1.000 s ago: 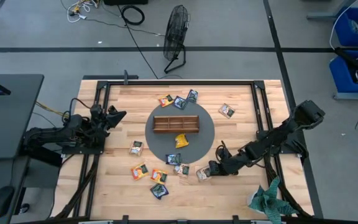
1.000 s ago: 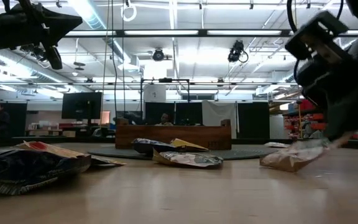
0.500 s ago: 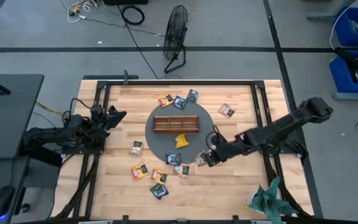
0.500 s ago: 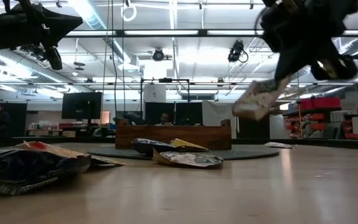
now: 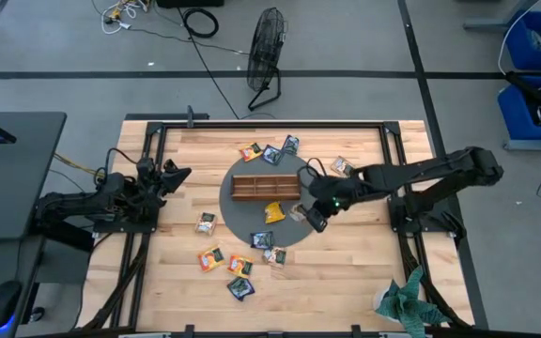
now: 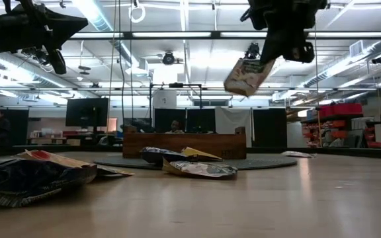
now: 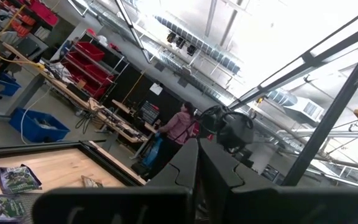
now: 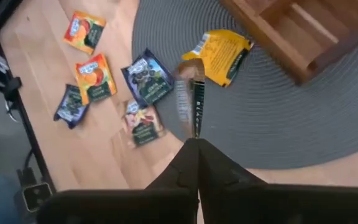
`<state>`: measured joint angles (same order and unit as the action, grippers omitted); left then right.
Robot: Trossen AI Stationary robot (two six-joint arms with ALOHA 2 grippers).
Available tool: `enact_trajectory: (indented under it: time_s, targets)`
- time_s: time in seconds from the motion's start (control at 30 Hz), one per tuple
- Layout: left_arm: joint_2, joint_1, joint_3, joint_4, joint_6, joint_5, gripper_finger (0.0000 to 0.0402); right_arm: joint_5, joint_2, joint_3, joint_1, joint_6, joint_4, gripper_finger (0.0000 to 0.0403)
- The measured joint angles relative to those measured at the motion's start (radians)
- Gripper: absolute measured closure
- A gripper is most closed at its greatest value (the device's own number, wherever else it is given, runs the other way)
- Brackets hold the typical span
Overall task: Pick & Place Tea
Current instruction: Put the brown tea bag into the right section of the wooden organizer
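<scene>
My right gripper [image 5: 314, 217] hangs over the grey round mat [image 5: 242, 225], to the right of the brown wooden tray [image 5: 266, 187], shut on a pale tea sachet [image 6: 246, 76]. A yellow sachet [image 5: 273, 212] lies flat on the mat just below the tray. Other sachets lie flat on the table: three past the mat's far edge [image 5: 271, 153], one at the far right [image 5: 343, 166], and several at the near left [image 5: 240, 266]. My left gripper [image 5: 178, 173] waits shut at the table's left edge, holding nothing. My right gripper pinches the sachet by one edge [image 8: 195, 132] between its two shut fingers [image 8: 184, 169]. The fingers slant down from the table's right side. The sachet is lifted clear above the mat and juts out tilted beyond the fingertips, edge-on in the right wrist view.
A black frame [image 5: 270, 122] runs around the wooden table. A floor fan [image 5: 267, 42] stands beyond the far edge. A teal plant-like thing [image 5: 404, 300] sits at the near right corner. Bare wood lies to the right of the mat [image 5: 364, 244].
My right gripper has risen from the table's near right with the pale sachet. It has swung toward the far edge and the left, over the mat toward the tray, and has rolled its wrist. The sachet has been lifted clear of the wood and now hangs tilted.
</scene>
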<state>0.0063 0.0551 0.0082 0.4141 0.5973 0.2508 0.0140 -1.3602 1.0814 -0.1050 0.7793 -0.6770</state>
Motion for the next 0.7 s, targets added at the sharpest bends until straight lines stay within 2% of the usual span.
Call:
enact_trajectory:
  time_s: [0.33, 0.7]
  targets:
    - [0.0, 0.0, 0.0, 0.0, 0.002, 0.0, 0.0383, 0.04, 0.0, 0.068, 0.152, -0.288, -0.111, 0.0403]
    - [0.0, 0.0, 0.0, 0.0, -0.003, 0.0, 0.0383, 0.045, -0.013, 0.087, 0.301, -0.655, -0.138, 0.0403]
